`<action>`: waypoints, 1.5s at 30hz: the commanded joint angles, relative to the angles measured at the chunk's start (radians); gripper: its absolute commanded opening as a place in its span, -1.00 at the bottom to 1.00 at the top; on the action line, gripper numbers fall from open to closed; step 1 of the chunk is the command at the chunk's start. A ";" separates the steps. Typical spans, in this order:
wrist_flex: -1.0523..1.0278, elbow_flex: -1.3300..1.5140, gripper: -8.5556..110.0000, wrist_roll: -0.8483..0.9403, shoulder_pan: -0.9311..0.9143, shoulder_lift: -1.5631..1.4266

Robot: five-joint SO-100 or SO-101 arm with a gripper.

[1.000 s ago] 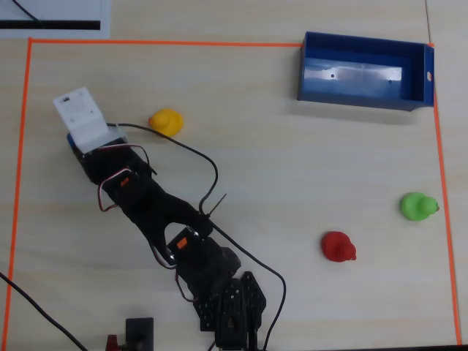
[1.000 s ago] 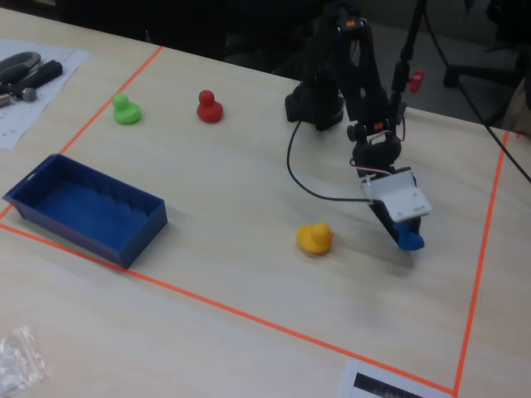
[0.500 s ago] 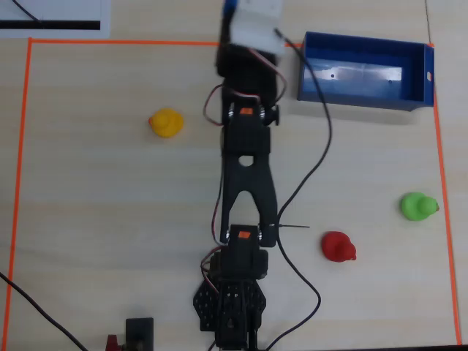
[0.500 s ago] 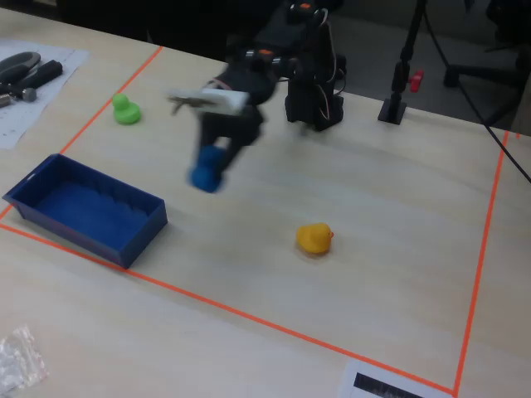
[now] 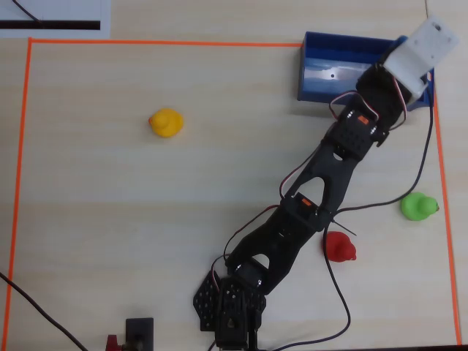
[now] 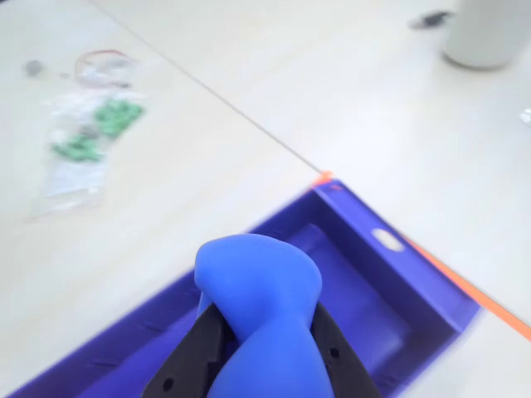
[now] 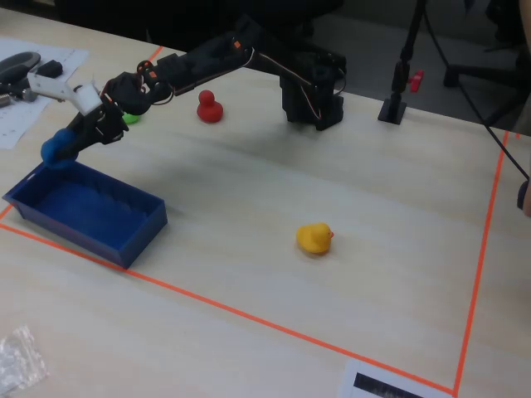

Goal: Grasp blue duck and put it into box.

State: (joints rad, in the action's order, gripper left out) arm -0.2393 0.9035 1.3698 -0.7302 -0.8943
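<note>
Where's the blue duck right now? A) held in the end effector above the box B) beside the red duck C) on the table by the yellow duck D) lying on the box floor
A: the blue duck sits clamped in the end effector, over the box.

text: none legible | paper sheets' print: too blurred to read

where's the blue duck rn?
The blue duck is clamped in the hand, held in the air above the far-left end of the box in the fixed view, near the orange tape corner.
</note>
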 commanded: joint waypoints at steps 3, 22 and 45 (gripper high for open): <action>0.095 0.051 -0.86 0.006 -0.008 0.018; -0.319 0.077 -0.86 -0.071 0.106 -0.044; -0.491 -0.064 -0.36 -0.431 0.156 -0.215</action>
State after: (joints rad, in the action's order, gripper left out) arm -0.7639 0.8836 1.0170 -0.5890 -0.9143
